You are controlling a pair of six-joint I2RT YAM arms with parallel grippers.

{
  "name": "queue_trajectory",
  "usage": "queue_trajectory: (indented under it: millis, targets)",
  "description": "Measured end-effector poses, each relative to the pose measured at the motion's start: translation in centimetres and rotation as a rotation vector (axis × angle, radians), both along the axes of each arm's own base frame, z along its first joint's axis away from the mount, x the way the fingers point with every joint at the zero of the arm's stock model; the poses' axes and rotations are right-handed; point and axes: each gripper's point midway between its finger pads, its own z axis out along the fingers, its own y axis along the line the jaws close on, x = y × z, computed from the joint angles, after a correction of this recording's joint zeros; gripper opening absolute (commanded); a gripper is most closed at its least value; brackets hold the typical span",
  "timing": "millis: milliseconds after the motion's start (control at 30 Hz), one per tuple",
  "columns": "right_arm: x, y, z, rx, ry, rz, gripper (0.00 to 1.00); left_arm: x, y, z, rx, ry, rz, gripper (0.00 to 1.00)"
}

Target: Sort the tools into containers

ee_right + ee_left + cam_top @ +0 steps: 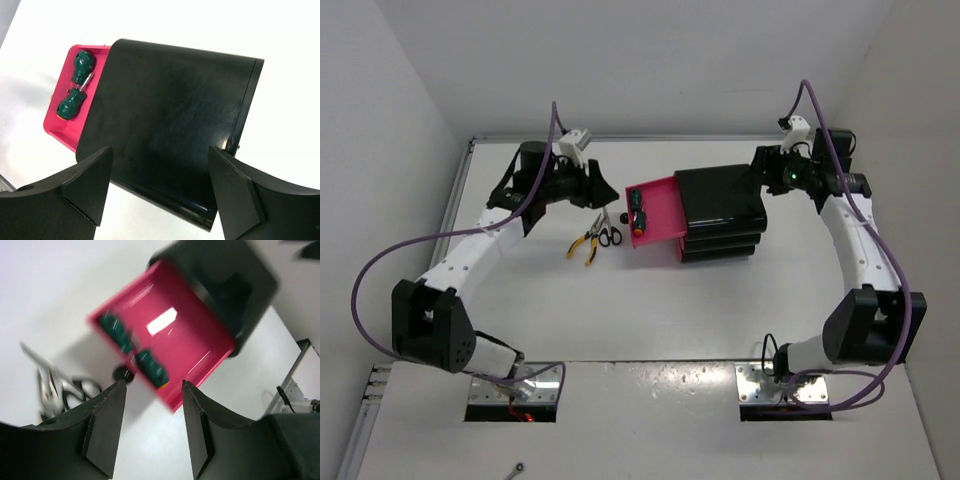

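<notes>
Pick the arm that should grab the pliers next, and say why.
Left. Its open gripper hovers just behind the pliers and scissors. The right gripper is above the black box, which blocks its way.

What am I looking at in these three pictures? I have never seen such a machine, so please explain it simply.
Two robot arms stand on a white table. One picture is from a camera above; the others are from cameras on each wrist. The left gripper is open and holds nothing. The right gripper is open above a black drawer box. Its top pink drawer is pulled out, with two green-handled screwdrivers inside. Yellow-handled pliers and black-handled scissors lie on the table beside it.
</notes>
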Motion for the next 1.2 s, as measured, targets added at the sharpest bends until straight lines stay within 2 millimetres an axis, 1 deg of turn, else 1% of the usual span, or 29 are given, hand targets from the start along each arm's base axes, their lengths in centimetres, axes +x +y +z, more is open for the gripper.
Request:
queue_trajectory:
  millis: [100, 133, 200, 267, 333, 500, 600, 667, 700, 733, 800, 867, 1000, 1200]
  targets:
    - [-0.2, -0.1, 0.6, -0.007, -0.016, -0.007, 0.76, 0.0, 2.0, -6.9, 0.008, 0.21, 0.05, 0.53]
    - [-0.2, -0.2, 0.8, -0.009, -0.021, -0.01, 0.76, -0.4, 2.7, -9.4, 0.01, 0.294, 0.07, 0.53]
    - [-0.4, -0.3, 1.2, -0.016, -0.032, -0.019, 0.76, -1.1, 3.5, -12.4, 0.01, 0.407, 0.092, 0.5]
    - [-0.5, -0.5, 1.6, -0.025, -0.045, -0.024, 0.76, -1.2, 3.8, -13.7, -0.007, 0.469, 0.096, 0.49]
    - [-0.7, -0.5, 1.9, -0.03, -0.053, -0.026, 0.76, -1.1, 3.8, -13.8, -0.035, 0.489, 0.087, 0.48]
    - [-1.0, -0.5, 2.1, -0.035, -0.057, -0.025, 0.76, -0.6, 2.7, -13.4, -0.178, 0.55, 0.001, 0.44]
    - [-1.1, -0.6, 2.1, -0.036, -0.057, -0.025, 0.76, -0.6, 2.2, -14.2, -0.246, 0.612, -0.047, 0.44]
    - [-1.1, -0.6, 2.1, -0.038, -0.057, -0.024, 0.76, -0.6, 1.8, -14.8, -0.276, 0.651, -0.076, 0.48]
    - [-1.1, -0.6, 2.1, -0.039, -0.058, -0.024, 0.76, -0.6, 1.6, -14.9, -0.289, 0.668, -0.091, 0.53]
    - [-1.1, -0.6, 2.1, -0.04, -0.057, -0.024, 0.76, -0.6, 1.4, -15.0, -0.301, 0.679, -0.106, 0.55]
    - [-1.1, -0.7, 2.1, -0.04, -0.057, -0.024, 0.76, -0.5, 1.1, -14.9, -0.325, 0.695, -0.138, 0.61]
    - [-1.1, -0.7, 2.1, -0.042, -0.058, -0.024, 0.76, -0.1, 0.8, -14.6, -0.347, 0.697, -0.171, 0.63]
    - [-1.1, -0.7, 2.1, -0.042, -0.058, -0.024, 0.76, -0.1, 0.4, -14.3, -0.388, 0.717, -0.243, 0.63]
    - [-1.1, -0.7, 2.0, -0.042, -0.057, -0.024, 0.76, -0.6, 0.2, -15.3, -0.414, 0.76, -0.301, 0.62]
